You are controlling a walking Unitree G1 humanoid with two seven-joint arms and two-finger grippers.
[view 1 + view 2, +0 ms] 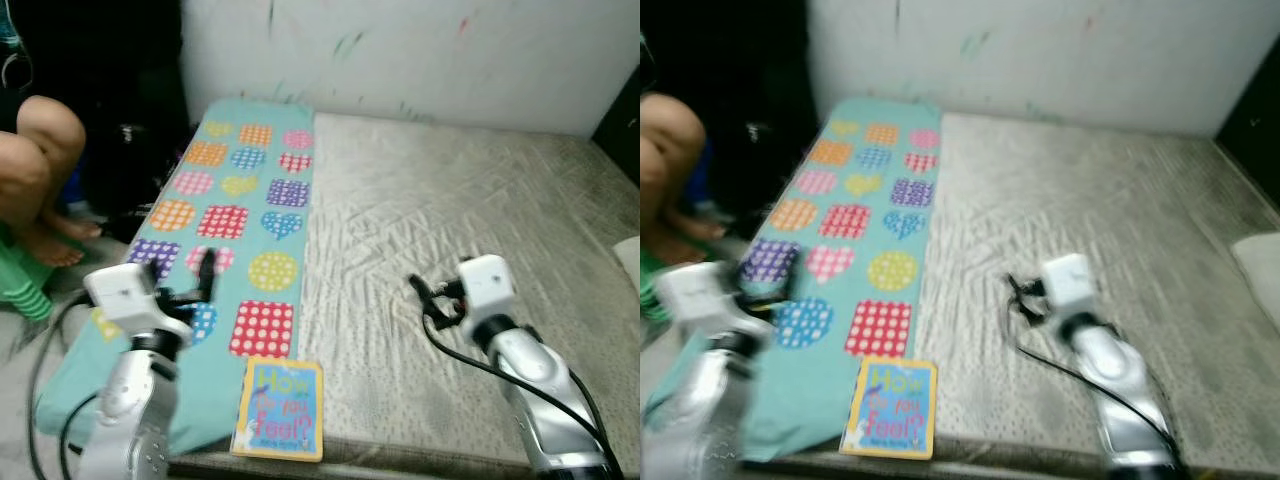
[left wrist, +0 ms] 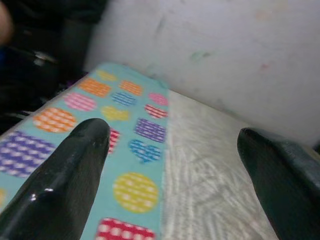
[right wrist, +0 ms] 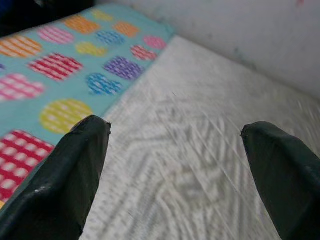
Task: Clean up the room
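I count one bed (image 1: 480,210), one teal patterned blanket (image 1: 240,215), one picture book (image 1: 279,408), and one person's pair of bare legs (image 1: 35,170) beside it.

Teal patterned cloth lying on a pale grey mattress

The cloth (image 1: 240,220) is showing teal, dotted with hearts, circles and squares in orange, pink, yellow, purple, blue and red, each filled with white spots or checks. The mattress (image 1: 450,230) is showing pale grey-beige with a quilted chevron texture. The book (image 1: 279,408) is wearing a yellow border around a blue cover with multicoloured lettering. The wall (image 1: 420,50) is looking white, carrying faint green and pink marks.
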